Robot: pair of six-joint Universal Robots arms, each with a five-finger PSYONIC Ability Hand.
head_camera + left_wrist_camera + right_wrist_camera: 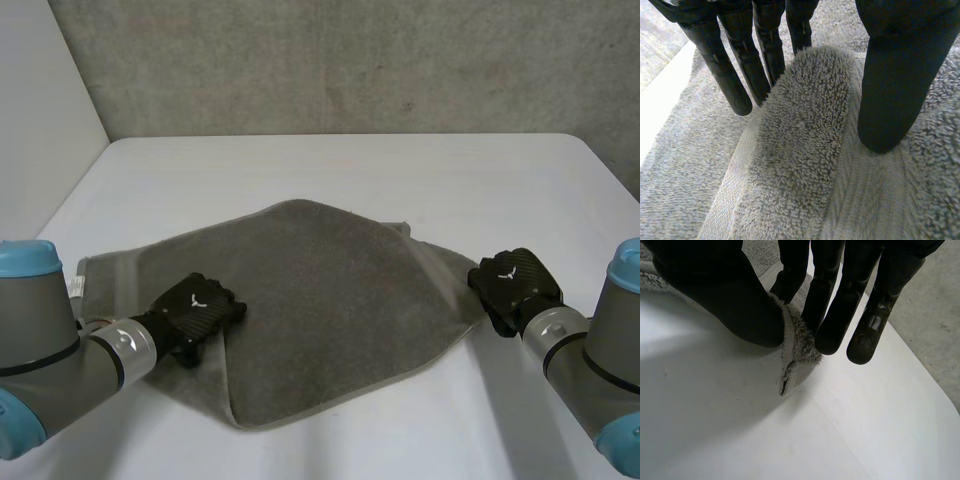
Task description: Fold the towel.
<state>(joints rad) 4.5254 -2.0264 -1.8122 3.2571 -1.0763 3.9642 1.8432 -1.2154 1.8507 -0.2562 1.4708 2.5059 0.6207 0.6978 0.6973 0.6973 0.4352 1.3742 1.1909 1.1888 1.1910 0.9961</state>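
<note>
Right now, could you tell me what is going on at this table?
The robot is folding a grey towel on the white table. The towel lies partly folded, with one layer laid over another. The left robot hand sits on the towel's left part, its fingers open around a raised fold of it. The right robot hand pinches a corner at the towel's right end.

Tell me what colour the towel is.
The towel is plain grey, with no pattern; the head view shows it best.
</note>
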